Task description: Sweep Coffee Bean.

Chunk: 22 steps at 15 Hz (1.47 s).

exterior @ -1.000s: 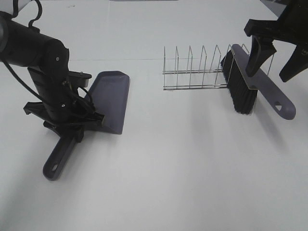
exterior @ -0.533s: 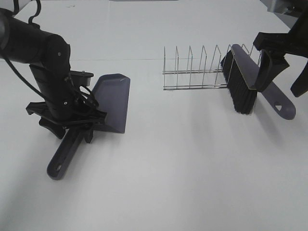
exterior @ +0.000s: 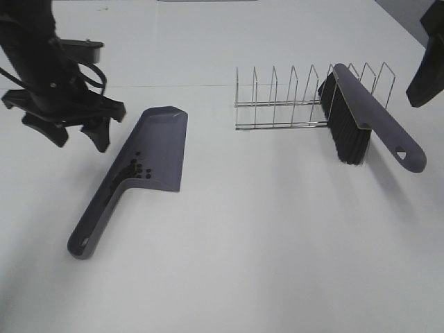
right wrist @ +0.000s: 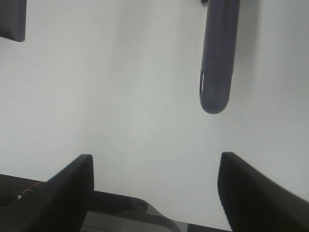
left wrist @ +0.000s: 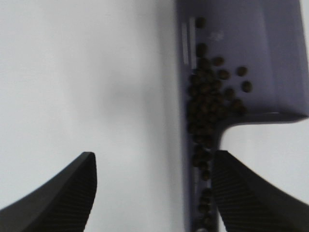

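Note:
The purple dustpan (exterior: pixel 156 142) lies flat on the white table at the left, its handle pointing toward the front. The coffee beans (exterior: pixel 132 171) lie piled in its front left corner and down the handle channel; they also show in the left wrist view (left wrist: pixel 208 99). My left gripper (exterior: pixel 78 137) is open and empty, raised just left of the dustpan (left wrist: pixel 270 43). The purple brush (exterior: pixel 371 114) with black bristles (exterior: pixel 348 137) leans on the wire rack. My right gripper (right wrist: pixel 154 193) is open and empty, off the brush handle (right wrist: pixel 217 58), at the far right edge (exterior: pixel 423 80).
A wire dish rack (exterior: pixel 291 100) stands at the back middle, with the brush against its right end. The brush's purple handle shows in the right wrist view, and a dark corner (right wrist: pixel 12 19) sits at that frame's edge.
My left gripper has let go of the dustpan handle, opened, and risen back and to the left, uncovering the beans. My right gripper has moved up and right, away from the brush.

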{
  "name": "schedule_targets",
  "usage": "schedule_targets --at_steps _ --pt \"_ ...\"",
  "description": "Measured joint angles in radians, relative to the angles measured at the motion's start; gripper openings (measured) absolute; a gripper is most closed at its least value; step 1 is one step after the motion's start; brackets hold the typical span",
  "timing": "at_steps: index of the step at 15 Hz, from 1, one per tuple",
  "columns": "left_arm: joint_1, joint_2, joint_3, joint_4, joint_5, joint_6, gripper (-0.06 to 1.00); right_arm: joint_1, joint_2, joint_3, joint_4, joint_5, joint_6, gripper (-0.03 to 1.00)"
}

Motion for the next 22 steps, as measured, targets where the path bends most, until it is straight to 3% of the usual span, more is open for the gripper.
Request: schedule_targets --at_steps 4,9,12,17,22 --pt "0.196 -0.158 0.028 0.001 0.022 0.073 0.62 0.000 -0.182 0.112 -0.012 0.001 0.000 0.64" --pt "0.300 -0.617 0.435 -0.002 0.022 0.078 0.61 0.000 -0.487 0.273 -0.012 0.003 0.002 0.64" --pt "0.311 -0.987 0.635 0.004 0.029 0.082 0.61 0.000 -0.735 0.390 -0.012 0.005 0.002 0.64" --pt "0.311 -1.364 0.793 0.004 0.063 0.082 0.61 0.000 -1.019 0.501 -0.024 0.007 0.002 0.64" --pt "0.311 -1.753 0.916 0.048 0.072 0.100 0.61 0.000 -1.288 0.608 -0.138 0.000 0.000 0.64"
